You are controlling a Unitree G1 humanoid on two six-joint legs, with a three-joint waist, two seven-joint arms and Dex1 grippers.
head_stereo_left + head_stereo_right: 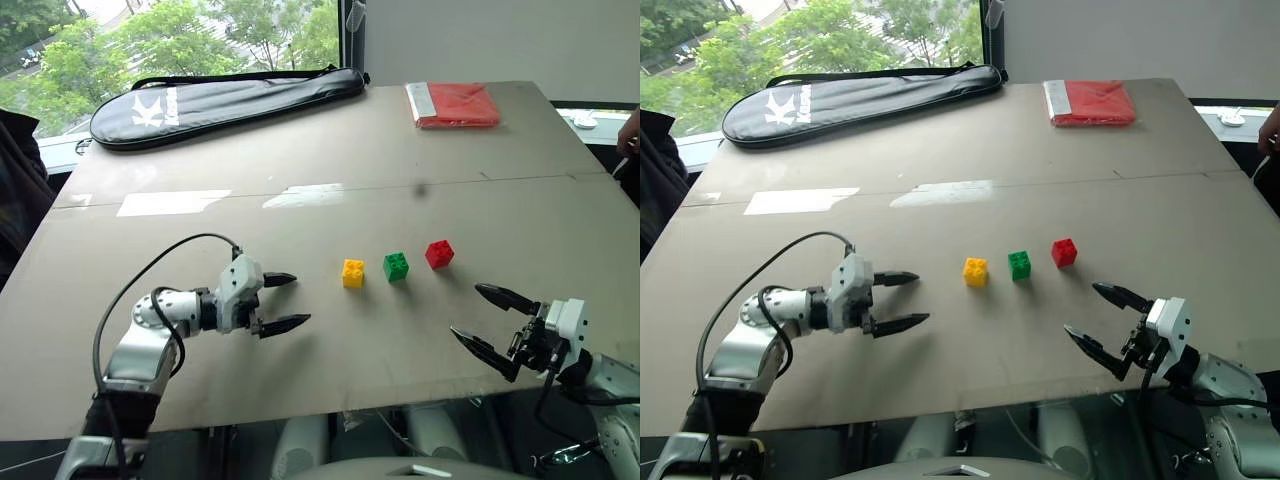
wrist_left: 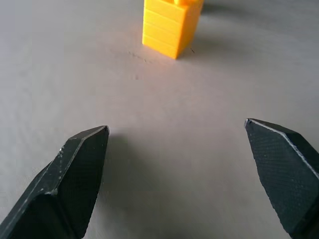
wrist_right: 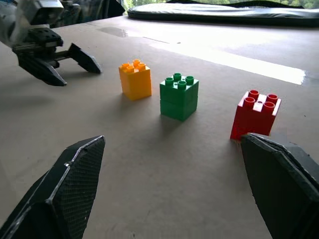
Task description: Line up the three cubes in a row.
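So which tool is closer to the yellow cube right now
The left. The left tool sits open on the yellow cube's left side with bare table between them. The right tool is open beyond the green cube and red cube.

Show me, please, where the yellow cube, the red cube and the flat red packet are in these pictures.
yellow cube (image 1: 353,273), left eye view, on its front face.
red cube (image 1: 439,254), left eye view, on its body.
flat red packet (image 1: 455,104), left eye view, on its top surface.

Yellow cube, green cube, red cube, studs up, small gaps between, one slightly slanted row on the table, green in the middle
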